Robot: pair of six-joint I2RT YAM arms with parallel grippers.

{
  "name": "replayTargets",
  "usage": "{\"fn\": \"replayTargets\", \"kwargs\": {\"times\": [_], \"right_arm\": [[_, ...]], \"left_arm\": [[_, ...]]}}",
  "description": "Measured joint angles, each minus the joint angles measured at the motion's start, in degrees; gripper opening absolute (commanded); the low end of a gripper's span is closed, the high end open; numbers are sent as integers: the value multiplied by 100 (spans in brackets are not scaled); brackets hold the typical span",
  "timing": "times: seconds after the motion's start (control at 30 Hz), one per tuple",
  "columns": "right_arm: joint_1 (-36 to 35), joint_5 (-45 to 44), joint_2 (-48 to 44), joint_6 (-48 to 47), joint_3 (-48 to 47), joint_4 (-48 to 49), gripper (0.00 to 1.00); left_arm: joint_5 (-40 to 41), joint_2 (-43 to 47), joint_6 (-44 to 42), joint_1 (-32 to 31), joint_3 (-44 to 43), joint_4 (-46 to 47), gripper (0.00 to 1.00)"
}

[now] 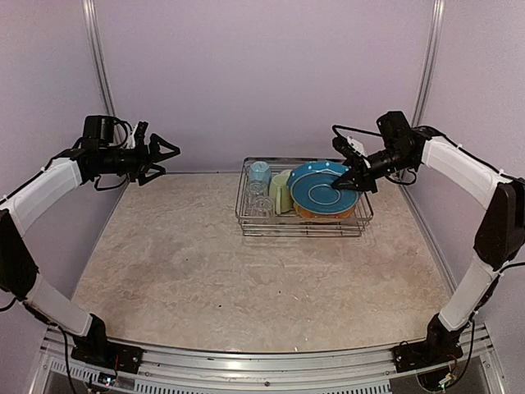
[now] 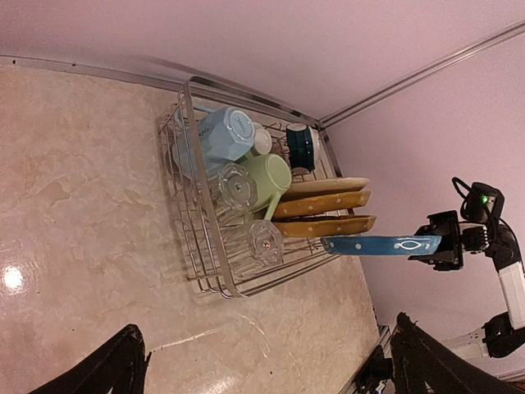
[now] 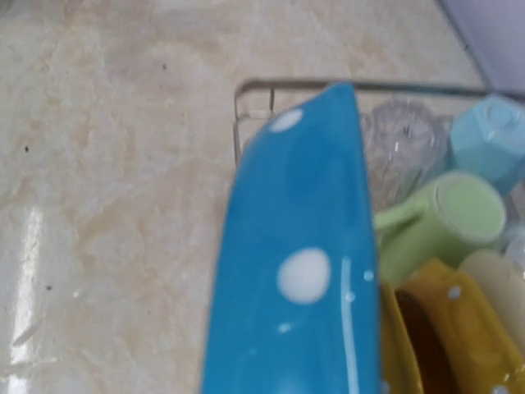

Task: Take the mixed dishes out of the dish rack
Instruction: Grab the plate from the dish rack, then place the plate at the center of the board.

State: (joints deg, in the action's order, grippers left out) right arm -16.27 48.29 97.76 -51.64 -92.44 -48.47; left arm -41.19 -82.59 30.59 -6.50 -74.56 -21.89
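Note:
The silver wire dish rack (image 1: 303,232) stands at the back middle of the table. My right gripper (image 1: 353,176) is shut on the rim of the blue dotted plate (image 1: 324,190) and holds it upright, lifted above the rack's right part. In the left wrist view the blue plate (image 2: 381,245) hangs clear of the rack (image 2: 205,246). It fills the middle of the right wrist view (image 3: 299,263) and hides the fingers. Yellow-orange plates (image 2: 324,203), a pale green mug (image 2: 267,176), a light blue mug (image 2: 225,135), clear glasses (image 2: 264,242) and a dark bowl (image 2: 300,144) sit in the rack. My left gripper (image 1: 168,158) is open and empty, high at the far left.
The marble-patterned table top (image 1: 246,287) spreads in front of the rack. Purple walls close the back and sides, with a metal rail (image 2: 98,70) along the table's far edge.

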Motion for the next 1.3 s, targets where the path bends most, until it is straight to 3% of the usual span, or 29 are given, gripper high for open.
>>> {"fn": "replayTargets", "kwargs": {"times": [0.37, 0.57, 0.73, 0.97, 1.23, 1.3], "right_arm": [[-791, -723, -859, 164, 721, 769, 0], [-1884, -1576, -1453, 192, 1340, 970, 0], [-3080, -2603, -2052, 466, 2424, 1554, 0], [-4238, -4079, -1912, 807, 3744, 2573, 0], [-4839, -5051, -1482, 874, 4374, 3862, 0], [-4920, -5143, -1388, 933, 4444, 4096, 6]], "left_arm": [[11, 0, 2, 0, -2, -4, 99], [94, 0, 0, 0, -7, -9, 99], [118, 0, 0, 0, -7, -11, 99], [164, 13, 0, -4, -7, -39, 99], [184, 81, 0, -35, -15, -50, 99], [179, 81, 2, -35, -28, -50, 99]]}}
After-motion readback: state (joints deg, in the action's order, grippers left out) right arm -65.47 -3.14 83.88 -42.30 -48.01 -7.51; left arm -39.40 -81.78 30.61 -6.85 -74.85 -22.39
